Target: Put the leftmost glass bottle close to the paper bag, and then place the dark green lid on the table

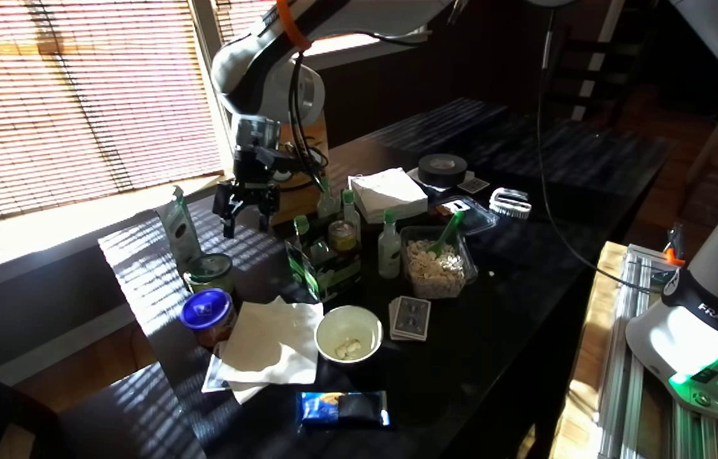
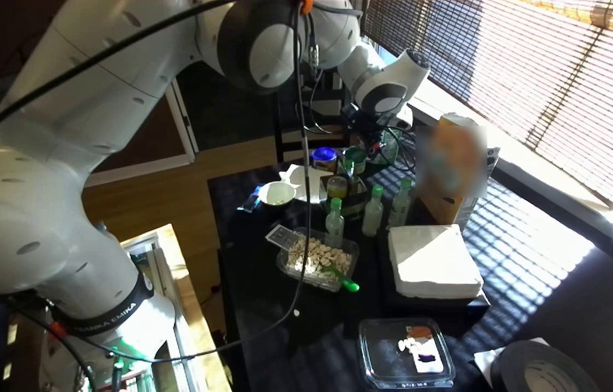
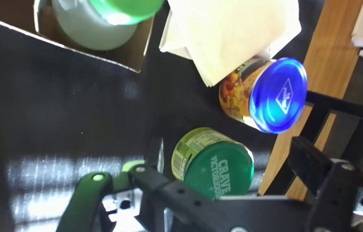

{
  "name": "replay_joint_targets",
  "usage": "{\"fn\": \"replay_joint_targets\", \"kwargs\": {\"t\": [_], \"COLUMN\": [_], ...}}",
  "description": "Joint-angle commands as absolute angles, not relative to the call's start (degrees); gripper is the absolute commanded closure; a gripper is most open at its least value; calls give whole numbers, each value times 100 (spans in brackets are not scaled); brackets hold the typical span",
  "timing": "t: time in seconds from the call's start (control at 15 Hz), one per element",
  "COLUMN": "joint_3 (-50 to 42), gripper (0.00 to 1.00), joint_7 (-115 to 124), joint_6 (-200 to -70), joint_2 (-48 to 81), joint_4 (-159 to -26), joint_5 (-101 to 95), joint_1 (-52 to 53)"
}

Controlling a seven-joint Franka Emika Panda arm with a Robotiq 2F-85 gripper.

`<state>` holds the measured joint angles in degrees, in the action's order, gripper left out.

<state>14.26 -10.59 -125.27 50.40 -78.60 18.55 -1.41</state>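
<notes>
Okay, glass bottle (image 2: 398, 209) stands beside the paper bag (image 2: 448, 182), likely step one done; end effector (image 1: 246, 228) hangs near that bag, jaws spread, probably for the dark green lid (image 3: 219, 170) further off.

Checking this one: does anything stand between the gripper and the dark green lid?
Nothing visible does. In the wrist view, only the gripper itself overlaps the lower edge of the dark green lid; the blue-lidded can stands to one side, not between.

The surface (image 3: 62, 109) is smooth and glossy; the dark green lid (image 3: 217, 172) looks like smooth plastic, the blue lid (image 3: 279, 95) shiny plastic, the napkin stack (image 2: 429, 264) matt paper.
</notes>
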Motion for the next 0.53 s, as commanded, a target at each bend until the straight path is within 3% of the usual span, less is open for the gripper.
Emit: {"fn": "replay_joint_targets", "kwargs": {"t": [0.0,0.13,0.47], "joint_3": [1511,1488,1295], "gripper": [0,0,0], "joint_7": [-1466,-1483,-932], "joint_6": [-11418,-11044,-11501], "joint_2": [5845,6158,6635], "joint_4": [-6566,-6057,-5308], "joint_5": [1714,1699,1686], "joint_1": [26,172,577]}}
